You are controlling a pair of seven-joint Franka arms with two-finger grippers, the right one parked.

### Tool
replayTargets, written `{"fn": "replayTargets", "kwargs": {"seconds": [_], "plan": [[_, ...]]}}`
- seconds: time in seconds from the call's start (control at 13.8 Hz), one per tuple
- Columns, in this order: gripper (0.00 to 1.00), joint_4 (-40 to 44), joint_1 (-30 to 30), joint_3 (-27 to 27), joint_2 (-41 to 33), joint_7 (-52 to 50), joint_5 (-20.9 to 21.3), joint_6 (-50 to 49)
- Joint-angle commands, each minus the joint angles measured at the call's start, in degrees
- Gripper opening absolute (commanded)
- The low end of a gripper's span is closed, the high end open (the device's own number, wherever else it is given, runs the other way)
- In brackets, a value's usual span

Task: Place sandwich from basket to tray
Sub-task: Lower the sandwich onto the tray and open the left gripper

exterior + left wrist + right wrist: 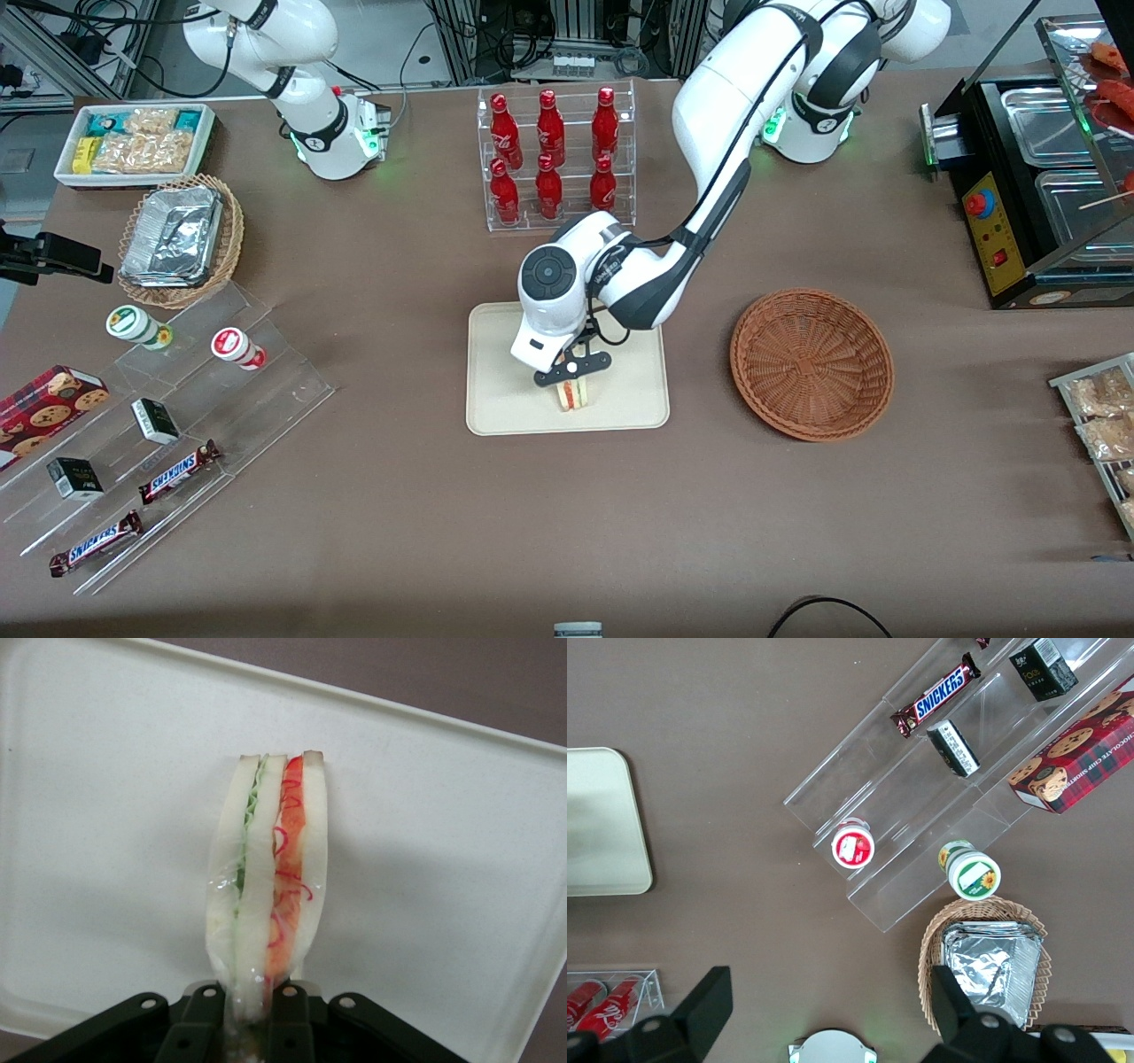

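My left gripper (pixel 571 379) hangs over the cream tray (pixel 496 408), shut on the sandwich (pixel 572 395). The sandwich (pixel 267 886) is a wrapped white-bread wedge with green and red-orange filling, pinched at one end between the black fingers (pixel 199 1032) and standing on edge low over the tray (pixel 106 815); I cannot tell whether it touches the surface. The reddish-brown woven basket (pixel 811 361) sits beside the tray toward the working arm's end, with nothing in it.
A clear rack of red bottles (pixel 554 155) stands farther from the front camera than the tray. Acrylic steps with snack bars and cups (pixel 168 416), a tan wicker basket with foil containers (pixel 180 239) and a white snack bin (pixel 133 142) lie toward the parked arm's end. A black food warmer (pixel 1036 177) stands at the working arm's end.
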Motion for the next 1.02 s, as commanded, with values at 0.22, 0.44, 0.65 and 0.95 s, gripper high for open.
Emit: {"fn": "replayTargets", "kwargs": {"seconds": [0.22,0.44,0.65,0.95], "plan": [[1.0,1.2,-1.0,0.9,0.5,-1.6,0.7,0.2],[1.0,1.2,-1.0,0.9,-2.4,-1.5,1.0,-0.8],[1.0,1.6,-0.4,1.0,-7.3,-0.2,0.9,-6.9],[1.0,0.3,2.2,1.2,-15.3,8.9,1.2,-15.8]]}}
